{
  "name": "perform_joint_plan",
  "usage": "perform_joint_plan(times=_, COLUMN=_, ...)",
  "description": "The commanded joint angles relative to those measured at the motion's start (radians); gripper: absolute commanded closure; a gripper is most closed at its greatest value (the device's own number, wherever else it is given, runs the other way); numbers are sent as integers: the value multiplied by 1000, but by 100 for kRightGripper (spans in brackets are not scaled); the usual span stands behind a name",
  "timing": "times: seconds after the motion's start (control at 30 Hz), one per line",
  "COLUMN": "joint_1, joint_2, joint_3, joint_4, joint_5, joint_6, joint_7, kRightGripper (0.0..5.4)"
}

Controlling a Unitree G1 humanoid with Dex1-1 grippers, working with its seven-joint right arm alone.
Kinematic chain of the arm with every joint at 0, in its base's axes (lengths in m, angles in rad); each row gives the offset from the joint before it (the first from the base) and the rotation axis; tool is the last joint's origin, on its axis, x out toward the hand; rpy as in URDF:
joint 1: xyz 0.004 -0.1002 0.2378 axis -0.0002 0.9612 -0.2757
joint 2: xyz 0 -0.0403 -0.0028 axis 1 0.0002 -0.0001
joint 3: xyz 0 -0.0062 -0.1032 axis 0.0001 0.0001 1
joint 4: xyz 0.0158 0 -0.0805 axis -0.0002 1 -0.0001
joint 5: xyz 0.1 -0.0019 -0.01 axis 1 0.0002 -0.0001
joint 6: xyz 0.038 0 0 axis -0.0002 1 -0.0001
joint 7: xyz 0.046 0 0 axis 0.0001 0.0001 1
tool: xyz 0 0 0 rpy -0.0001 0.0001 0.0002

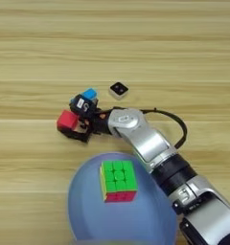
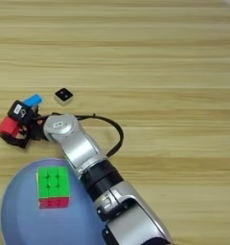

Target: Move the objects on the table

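At the left end of the arm, your jaws (image 1: pixel 74 125) are closing around the red cube (image 1: pixel 66 119), low over the table (image 1: pixel 184 57). Just beside them lies the blue bar (image 1: pixel 90 93), with the white dotted block (image 1: pixel 119 89) a little further right. The puzzle cube (image 1: pixel 118 180) already rests on the blue plate (image 1: pixel 88 210), so three objects appear left.

Left eye view: you look steeply down on the table (image 1: pixel 136 48).
Right eye view: same downward look, reaching further right.
Shared: the blue plate (image 2: pixel 21 220).
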Motion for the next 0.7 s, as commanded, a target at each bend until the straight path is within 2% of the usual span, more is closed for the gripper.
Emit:
perform_joint_plan(times=0.03, joint_1=-73, joint_2=10, joint_3=-33, joint_4=-28, joint_5=-2, joint_6=-39, joint_7=-14, kRightGripper=177)
perform_joint_plan(times=0.37, joint_1=-72, joint_2=13, joint_3=-45, joint_4=-11, joint_5=-11, joint_6=-58, joint_7=-17, kRightGripper=294)
perform_joint_plan(times=0.7, joint_1=-67, joint_2=15, joint_3=-56, joint_4=-27, joint_5=-7, joint_6=-56, joint_7=-8, kRightGripper=299)
